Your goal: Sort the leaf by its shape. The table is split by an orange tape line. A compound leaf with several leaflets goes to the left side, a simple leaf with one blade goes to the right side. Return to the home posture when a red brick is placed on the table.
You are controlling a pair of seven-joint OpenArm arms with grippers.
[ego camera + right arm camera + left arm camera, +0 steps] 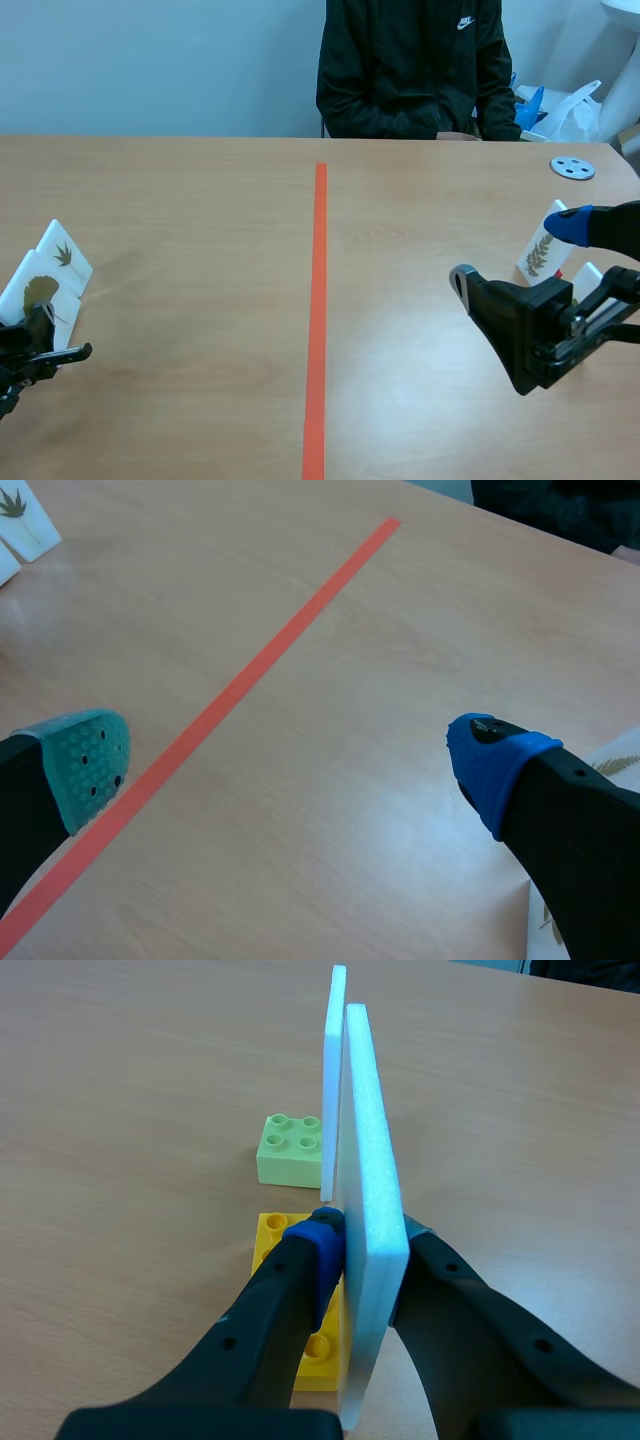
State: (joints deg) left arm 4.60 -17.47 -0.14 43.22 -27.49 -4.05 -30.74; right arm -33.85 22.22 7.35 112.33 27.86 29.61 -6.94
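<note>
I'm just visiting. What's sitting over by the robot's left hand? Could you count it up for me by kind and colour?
White leaf cards: 2, near card and far card
Green brick: 1
Yellow brick: 1
Total: 4
</note>
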